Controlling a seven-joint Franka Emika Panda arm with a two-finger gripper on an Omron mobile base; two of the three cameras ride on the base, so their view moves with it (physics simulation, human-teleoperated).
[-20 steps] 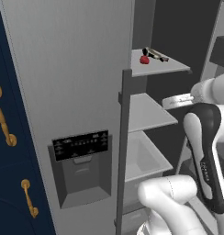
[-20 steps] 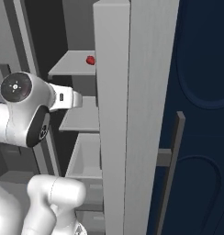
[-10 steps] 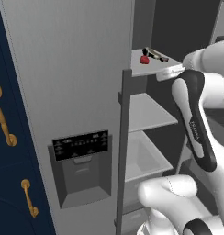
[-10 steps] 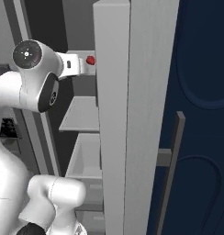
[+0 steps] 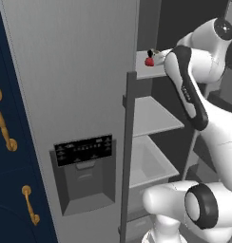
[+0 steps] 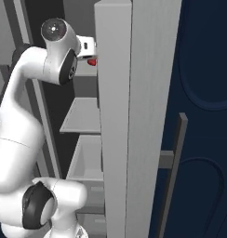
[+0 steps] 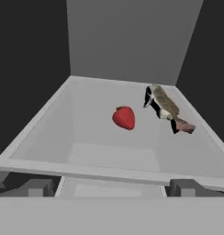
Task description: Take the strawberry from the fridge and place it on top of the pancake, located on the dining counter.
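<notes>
The strawberry (image 7: 124, 117) lies in the middle of the fridge's top grey shelf (image 7: 54, 128), small and bright red; it also shows at the shelf's near edge as the strawberry (image 5: 149, 61) and beside the door edge as the strawberry (image 6: 92, 61). My gripper (image 7: 113, 188) is open, level with the shelf's front lip, a short way in front of the fruit, with nothing between its fingers. The fridge (image 5: 70, 95) stands with its right compartment open. The pancake and the dining counter are out of view.
A dark thin elongated item (image 7: 166, 108) lies just right of the strawberry. Below are a second shelf (image 5: 153, 116) and a drawer bin (image 5: 149, 161). The open door's edge (image 6: 134, 116) and its dark handle (image 6: 173, 158) flank the arm. Navy cabinets with gold handles (image 5: 4, 123) stand left.
The arm has risen from the middle shelf's height to the top shelf, bringing the hand up in front of the strawberry. The jaws have stayed open.
</notes>
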